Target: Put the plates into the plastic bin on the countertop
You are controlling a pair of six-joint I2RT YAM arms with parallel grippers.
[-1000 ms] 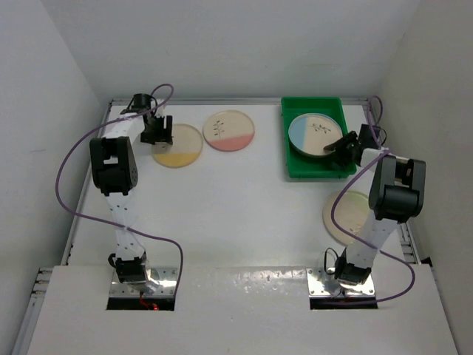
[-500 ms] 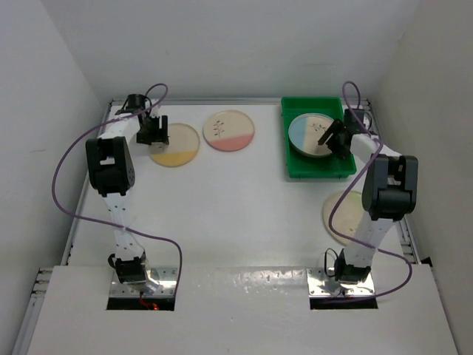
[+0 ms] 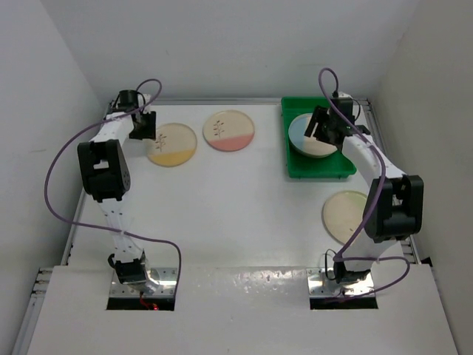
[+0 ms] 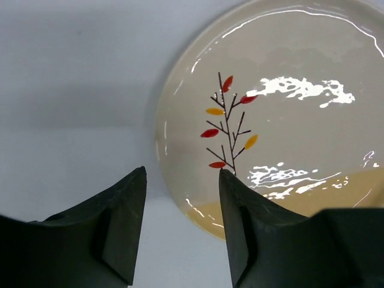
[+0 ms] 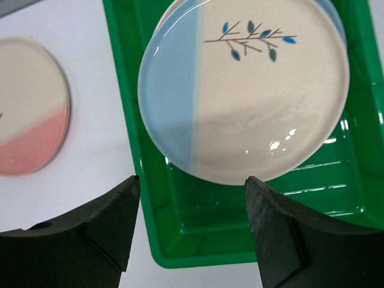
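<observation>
A cream plate with a yellow segment (image 3: 172,144) (image 4: 288,120) lies on the white countertop (image 3: 236,200) at the back left. My left gripper (image 3: 143,126) (image 4: 183,180) hangs open over its left rim, one finger over the plate, the other over bare counter. A plate with a pink segment (image 3: 229,130) (image 5: 30,120) lies beside it. The green plastic bin (image 3: 299,166) (image 5: 180,240) holds a plate with a blue segment (image 3: 307,139) (image 5: 246,90) lying on top of another. My right gripper (image 3: 324,126) (image 5: 192,180) hovers open above the bin, holding nothing.
Another cream plate (image 3: 341,214) lies at the right, partly behind the right arm. White walls close in the counter on the left, back and right. Purple cables loop from both arms.
The right gripper has opened off the blue plate's rim and drawn back and up over the bin. The left gripper has shifted left to the yellow plate's edge, its jaws narrower.
</observation>
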